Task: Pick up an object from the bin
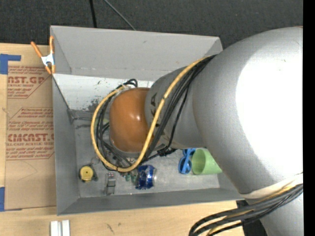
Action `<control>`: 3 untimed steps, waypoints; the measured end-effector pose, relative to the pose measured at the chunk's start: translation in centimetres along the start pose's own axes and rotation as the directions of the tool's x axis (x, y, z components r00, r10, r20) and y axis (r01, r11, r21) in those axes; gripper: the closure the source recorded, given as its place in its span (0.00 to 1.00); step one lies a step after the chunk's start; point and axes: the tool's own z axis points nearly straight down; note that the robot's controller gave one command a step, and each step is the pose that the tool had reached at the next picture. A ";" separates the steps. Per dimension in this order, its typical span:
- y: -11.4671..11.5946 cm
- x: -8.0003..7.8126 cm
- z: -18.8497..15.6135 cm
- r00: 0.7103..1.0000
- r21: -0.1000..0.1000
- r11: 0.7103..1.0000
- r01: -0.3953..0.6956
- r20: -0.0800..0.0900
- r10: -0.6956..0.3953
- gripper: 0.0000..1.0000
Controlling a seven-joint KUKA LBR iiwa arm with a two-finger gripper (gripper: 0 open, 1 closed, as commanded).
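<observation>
My gripper (115,159) shows as a dark body under the arm's orange cover, low over the bin's near left floor. A shiny blue crumpled thing (144,176) lies just to its right, close to the near wall. A small grey-green piece (110,183) rests on the floor directly below the gripper. Further left sits a small yellow round thing (86,173). Whether the gripper touches any of them is hidden by the cover and cables.
A green cup (206,163) lies on its side at the near right, with a blue plastic thing (186,161) against its left side. The arm and its looped yellow and black cables cover the bin's middle and right.
</observation>
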 end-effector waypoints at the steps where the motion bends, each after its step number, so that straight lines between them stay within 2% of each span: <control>1: 4.1 -0.9 1.5 1.000 -0.005 1.000 0.022 0.009 -0.022 0.00; 2: 3.9 -0.9 1.4 1.000 -0.003 1.000 0.018 0.007 -0.018 1.00; 3: 2.9 -3.2 -13.9 1.000 -0.007 1.000 0.006 0.017 -0.006 1.00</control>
